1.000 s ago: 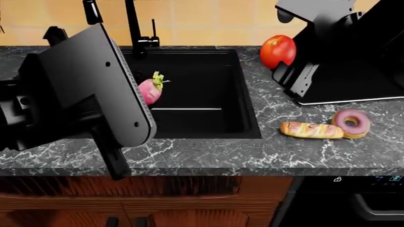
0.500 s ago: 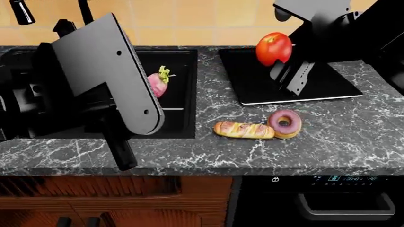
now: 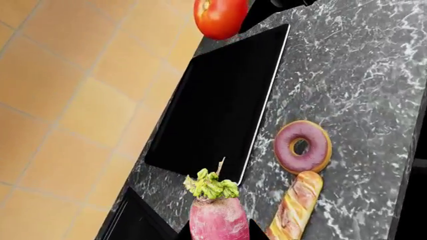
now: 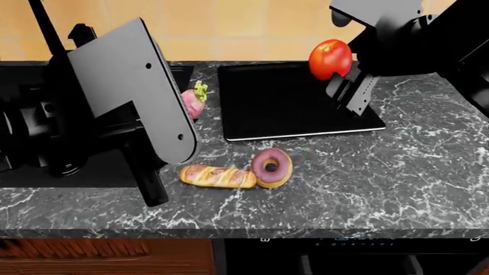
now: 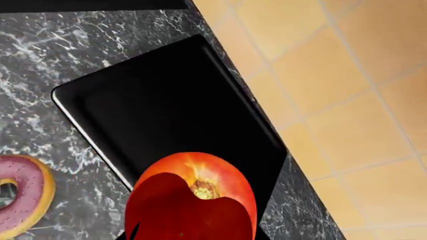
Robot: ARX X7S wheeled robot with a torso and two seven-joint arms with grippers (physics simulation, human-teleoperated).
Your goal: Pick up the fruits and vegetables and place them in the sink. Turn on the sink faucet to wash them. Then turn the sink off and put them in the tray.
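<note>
Black tray (image 4: pixel 298 103) sits bare beside the sink (image 4: pixel 99 163). R gripper (image 4: pixel 345 74) grips the tomato (image 4: pixel 330 59) above it; L gripper (image 4: pixel 180 106) clamps the radish (image 4: pixel 191 100) near the sink edge. Judging it's the last step: both still need setting down.

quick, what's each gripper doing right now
Left gripper: closed on the radish, held in the air.
Right gripper: closed on the tomato, held above the tray.

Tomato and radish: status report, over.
Right gripper shut on tomato, above tray. Left gripper shut on radish. Tray bare; donut and roll beside it.
</note>
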